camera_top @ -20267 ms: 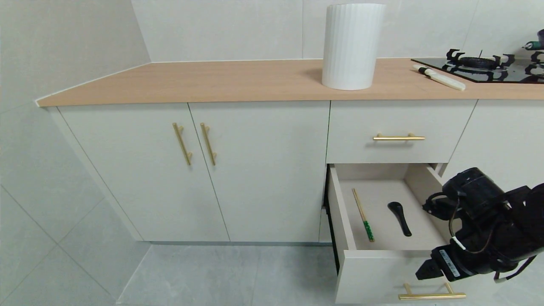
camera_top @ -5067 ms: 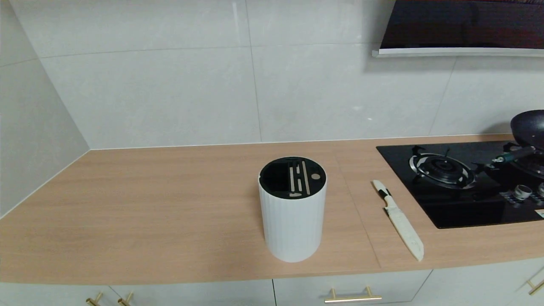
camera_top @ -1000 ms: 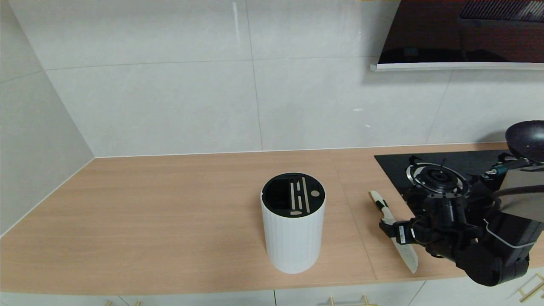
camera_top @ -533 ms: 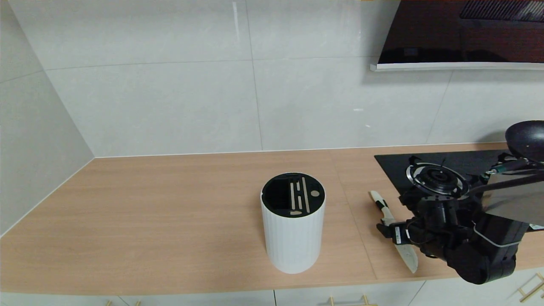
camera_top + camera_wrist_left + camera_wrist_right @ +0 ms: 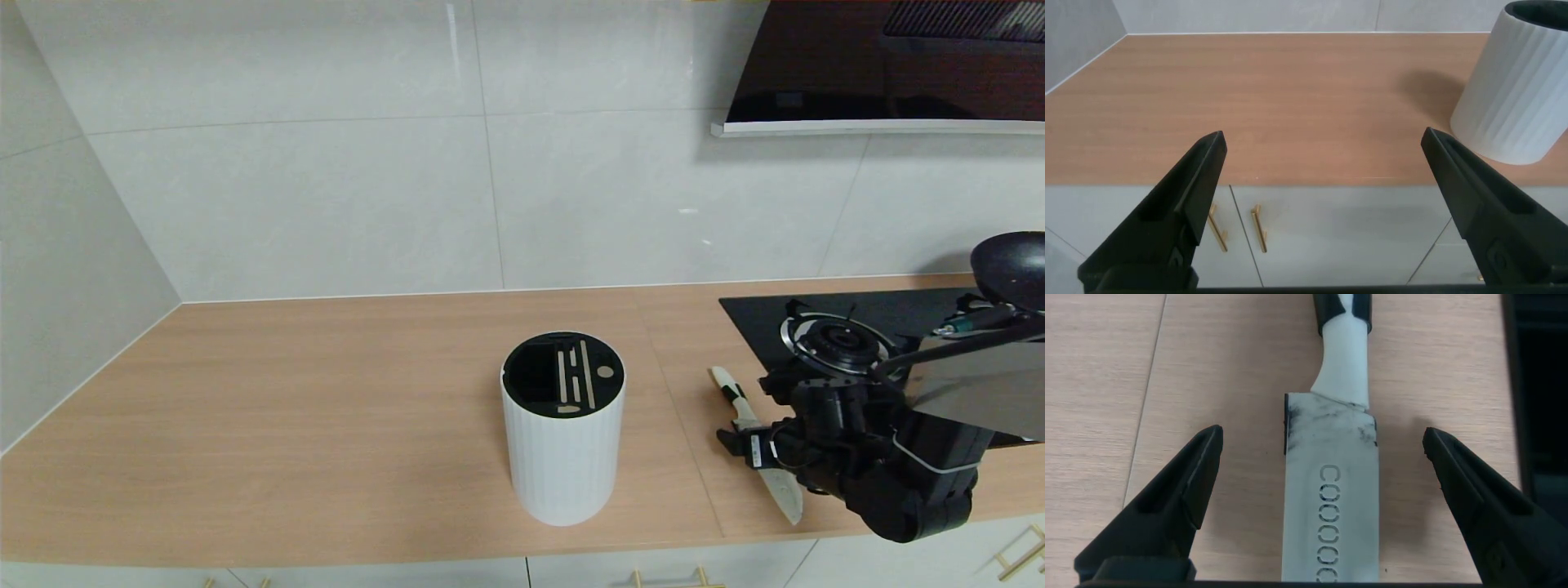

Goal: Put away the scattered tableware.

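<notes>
Two spread fingers [image 5: 1167, 506] of the right tool [image 5: 1320, 434] flank the knife [image 5: 1331, 506] blade.

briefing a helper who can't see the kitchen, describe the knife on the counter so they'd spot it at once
On the wooden countertop, look between the white ribbed cylinder and the black gas hob. The knife lies flat there, blade toward the front edge, under the open right gripper. It alone is long, flat and cream, with a black band on its handle.
</notes>
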